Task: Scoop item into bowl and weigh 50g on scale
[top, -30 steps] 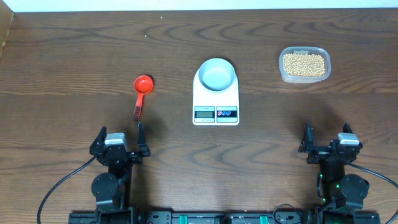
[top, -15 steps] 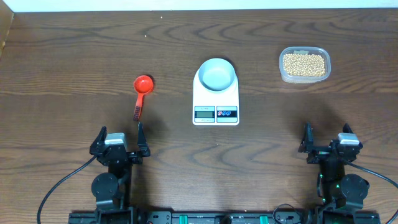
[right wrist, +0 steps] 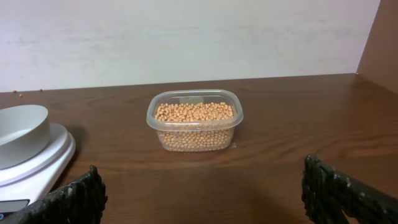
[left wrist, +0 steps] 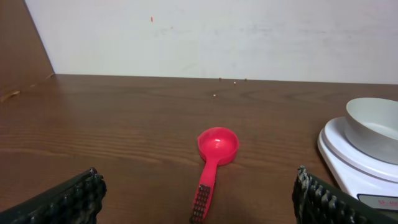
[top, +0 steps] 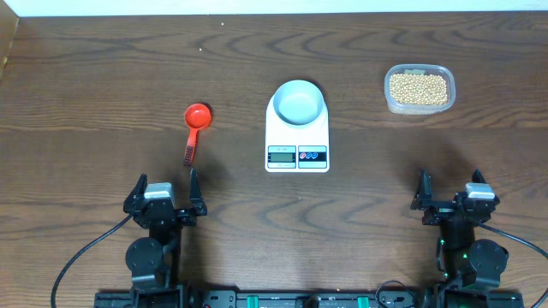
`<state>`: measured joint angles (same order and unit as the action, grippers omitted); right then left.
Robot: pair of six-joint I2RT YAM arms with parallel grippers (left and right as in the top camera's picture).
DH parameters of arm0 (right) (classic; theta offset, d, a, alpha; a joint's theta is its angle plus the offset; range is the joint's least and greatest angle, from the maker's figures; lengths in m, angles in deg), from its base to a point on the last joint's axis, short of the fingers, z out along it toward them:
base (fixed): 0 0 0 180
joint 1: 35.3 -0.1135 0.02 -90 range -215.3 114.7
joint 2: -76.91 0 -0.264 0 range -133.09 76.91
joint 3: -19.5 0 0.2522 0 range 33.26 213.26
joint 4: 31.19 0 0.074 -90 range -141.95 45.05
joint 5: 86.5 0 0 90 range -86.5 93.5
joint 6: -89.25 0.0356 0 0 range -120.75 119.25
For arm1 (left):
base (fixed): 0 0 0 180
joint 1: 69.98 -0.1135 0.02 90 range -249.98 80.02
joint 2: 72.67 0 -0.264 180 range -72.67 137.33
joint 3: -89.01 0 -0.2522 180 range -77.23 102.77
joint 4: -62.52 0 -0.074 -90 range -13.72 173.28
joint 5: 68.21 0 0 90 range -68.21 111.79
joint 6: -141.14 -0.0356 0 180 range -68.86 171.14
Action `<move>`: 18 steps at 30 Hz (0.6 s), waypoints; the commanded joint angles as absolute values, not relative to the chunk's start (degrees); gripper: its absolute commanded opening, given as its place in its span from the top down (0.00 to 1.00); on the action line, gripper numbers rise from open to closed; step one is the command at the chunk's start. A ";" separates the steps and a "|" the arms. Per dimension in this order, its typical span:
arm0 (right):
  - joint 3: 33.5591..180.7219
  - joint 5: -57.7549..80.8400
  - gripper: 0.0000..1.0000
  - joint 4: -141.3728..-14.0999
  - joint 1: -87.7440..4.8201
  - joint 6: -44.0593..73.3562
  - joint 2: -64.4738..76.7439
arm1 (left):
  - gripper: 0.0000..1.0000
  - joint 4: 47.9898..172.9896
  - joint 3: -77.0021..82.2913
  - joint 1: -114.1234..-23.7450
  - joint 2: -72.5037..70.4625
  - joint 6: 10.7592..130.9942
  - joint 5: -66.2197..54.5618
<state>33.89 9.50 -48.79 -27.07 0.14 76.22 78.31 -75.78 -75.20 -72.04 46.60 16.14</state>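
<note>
Beans: the tan-yellow beans (top: pixel 418 88) sit far across the table (top: pixel 103 77), just shy of 12 o'clock from the right gripper (top: pixel 449 181) and well apart from it. From the left gripper (top: pixel 167 181) they're way off around 2 o'clock.
Right gripper: jaws spread wide, nothing between them, parked at the near edge of the table.
Left gripper: same deal, spread wide and holding nothing, at the near edge on the other side.
Tub: a clear plastic tub (top: pixel 390 101) with rounded corners holds the beans, filled most of the way up (the right wrist view shows them piled nearly to the rim).
Bowl: the small pale blue-white bowl (top: pixel 299 102) sits on the far half of the scale, only its bare inside showing.
Scale: the flat white scale (top: pixel 297 137) is mid-table, about 2 o'clock from the left gripper and 10 o'clock from the right. Its display faces the robot, but the reading is too small to make out.
Scoop: a red scoop (top: pixel 194 130) lies flat at about 1 o'clock from the left gripper, cup end away and handle pointing back toward it, not touching.
</note>
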 commanded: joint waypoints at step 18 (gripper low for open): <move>33.62 9.87 0.01 -48.76 -27.68 0.92 76.59 | 0.02 80.56 -67.52 -75.50 -66.45 46.25 15.42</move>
